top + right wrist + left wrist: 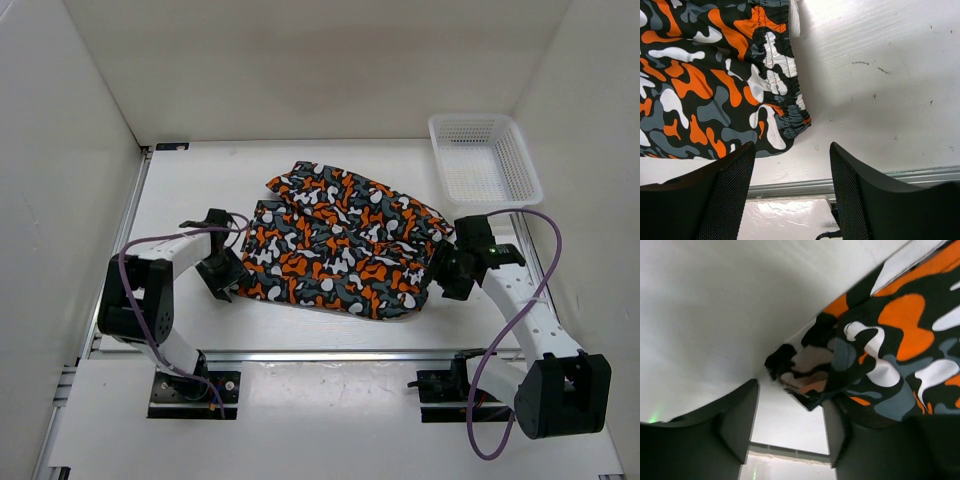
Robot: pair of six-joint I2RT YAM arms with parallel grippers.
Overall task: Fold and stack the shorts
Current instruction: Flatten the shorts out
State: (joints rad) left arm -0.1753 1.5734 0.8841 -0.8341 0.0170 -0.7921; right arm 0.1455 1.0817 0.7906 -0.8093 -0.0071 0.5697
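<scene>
Top external view is showing the shorts point(345, 245) lying rumpled on the worktop point(200, 180) between the arms. The left fingers point(737, 420) and right fingers point(727, 185) are gaping wide and empty, so closing short risks catching just one layer.

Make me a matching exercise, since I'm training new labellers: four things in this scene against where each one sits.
Things:
1. shorts
2. basket
3. left gripper
4. right gripper

Places:
A. far right corner of the table, nothing in it
B. open, at the right edge of the fabric
C. spread across the middle of the table
D. open, at the left edge of the fabric

Pairs: 1-C, 2-A, 3-D, 4-B
</scene>
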